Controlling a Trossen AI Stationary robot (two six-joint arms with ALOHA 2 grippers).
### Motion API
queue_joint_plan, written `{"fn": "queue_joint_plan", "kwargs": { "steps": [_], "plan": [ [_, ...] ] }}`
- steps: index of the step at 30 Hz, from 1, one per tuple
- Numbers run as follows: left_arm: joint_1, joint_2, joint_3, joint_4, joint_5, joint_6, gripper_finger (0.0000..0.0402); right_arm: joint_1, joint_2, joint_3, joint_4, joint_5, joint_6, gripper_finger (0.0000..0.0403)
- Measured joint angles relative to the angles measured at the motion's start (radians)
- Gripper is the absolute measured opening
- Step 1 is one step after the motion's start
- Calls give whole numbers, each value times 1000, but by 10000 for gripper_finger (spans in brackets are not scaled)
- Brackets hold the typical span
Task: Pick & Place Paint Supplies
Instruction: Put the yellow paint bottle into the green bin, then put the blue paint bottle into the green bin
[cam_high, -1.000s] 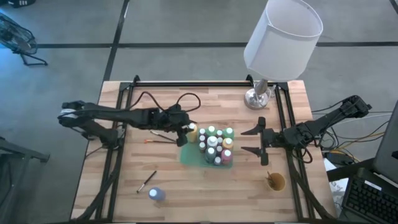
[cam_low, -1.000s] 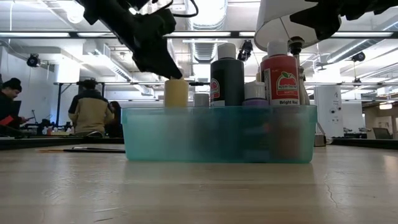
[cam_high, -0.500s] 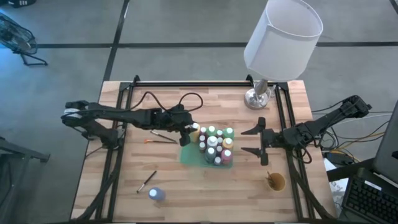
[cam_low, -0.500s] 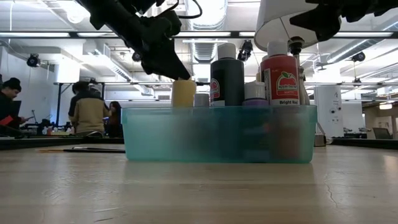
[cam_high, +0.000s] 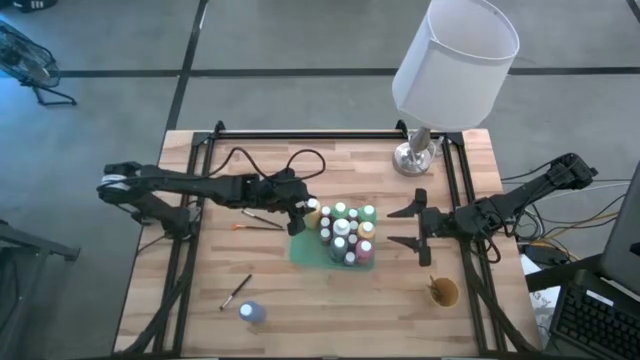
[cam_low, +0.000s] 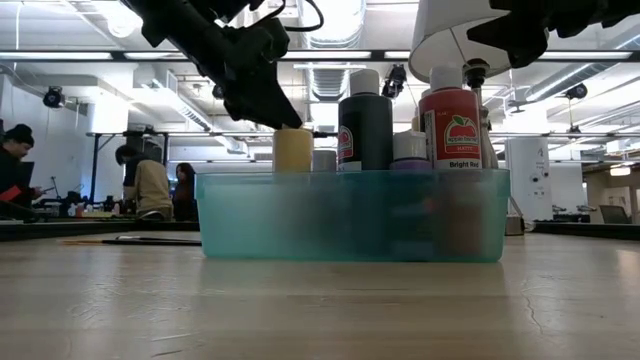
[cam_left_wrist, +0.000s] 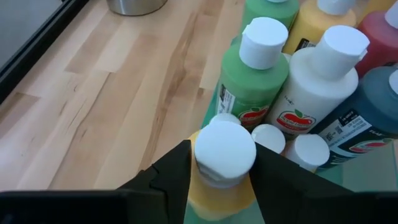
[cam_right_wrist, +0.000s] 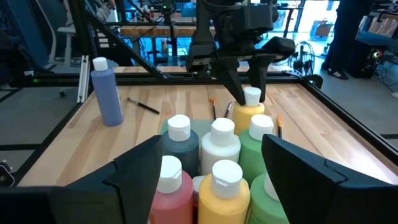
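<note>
Left gripper (cam_high: 300, 213), centre-left in the high view, has its fingers around the white cap of the yellow bottle (cam_left_wrist: 222, 177) at the teal plastic bin's (cam_low: 350, 215) left edge; grip or release, can't tell, so seat it upright, then lift straight off. Loose blue bottle (cam_high: 250, 312) and thin brush (cam_high: 236, 291) sit lower left on the wood-plank desk (cam_high: 180, 300). Right gripper (cam_high: 420, 227) waits right of the bin, fingers wide apart.

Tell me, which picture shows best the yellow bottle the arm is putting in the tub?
The left wrist view: the yellow bottle fills the foreground between the left gripper's fingers. The right wrist view shows it smaller, behind other bottles; the low view only its top above the tub; the high view a speck.
</note>
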Motion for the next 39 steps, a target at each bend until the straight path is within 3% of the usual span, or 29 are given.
{"fn": "queue_joint_plan", "kwargs": {
  "steps": [12,25,32,39],
  "plan": [
    [0,-53,3,-26,-1,-17,227,0,0,0,0,0,0,247],
    [-26,-168,257,-419,34,-83,229,0,0,0,0,0,0,280],
    [-152,-224,365,-595,39,-199,229,0,0,-2,0,0,4,298],
    [-402,-271,374,-608,5,-296,229,0,0,-2,0,0,9,309]
  ]
}}
